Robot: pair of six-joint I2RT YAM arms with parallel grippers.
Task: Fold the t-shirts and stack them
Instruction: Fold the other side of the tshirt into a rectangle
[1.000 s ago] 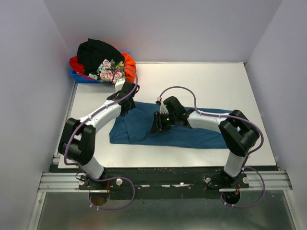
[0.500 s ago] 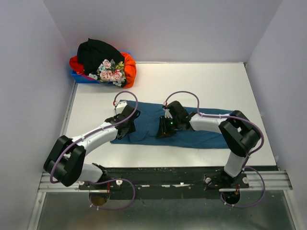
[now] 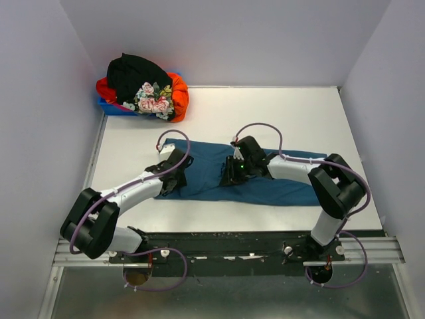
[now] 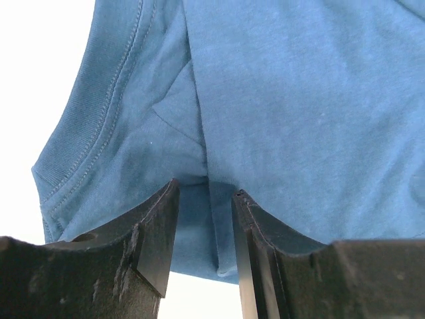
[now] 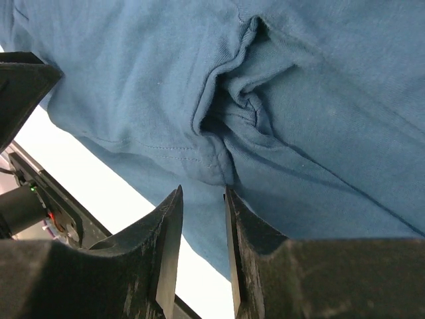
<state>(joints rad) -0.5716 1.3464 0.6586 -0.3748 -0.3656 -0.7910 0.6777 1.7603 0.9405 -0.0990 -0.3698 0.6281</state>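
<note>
Across the middle of the white table (image 3: 299,113) lies the plain dark teal-blue cloth t-shirt (image 3: 279,189), stretched out in a long strip. The black two-finger left gripper (image 3: 166,187) was a bit higher, over the upper-left part of the teal shirt, a second ago. Now it's swung down over the teal shirt's left end, jaws partly apart over a folded edge, pinching nothing. The right gripper (image 3: 230,178) nudged over a bit and is also gaping, above a mid-shirt crease. Looks like both are lining up for a fold grab.
</note>
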